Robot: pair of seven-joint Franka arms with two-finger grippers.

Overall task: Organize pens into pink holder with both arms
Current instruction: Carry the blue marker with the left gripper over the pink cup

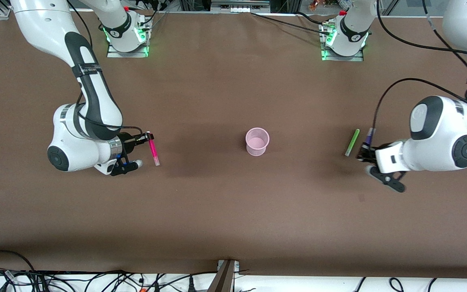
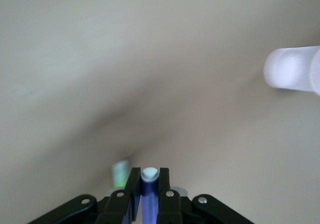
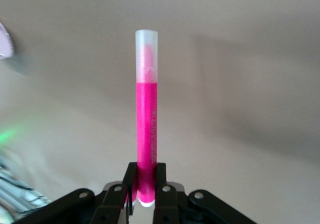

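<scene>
Pink cup [image 1: 257, 141] stands mid-table, light and tippable. Right hand [image 1: 146, 138] pinches the magenta pen [image 1: 153, 149] near one end; left hand [image 1: 364, 153] pinches the purple pen [image 1: 369, 137]. Green pen [image 1: 352, 142] lies beside it. Pens look stiff, light and slick.

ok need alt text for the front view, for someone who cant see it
Two white robot arms each grip a pen above a brown table: the right gripper holds a magenta pen, the left gripper a dark purple pen. An empty pink holder stands between them, and a green pen lies beside the left gripper.
</scene>
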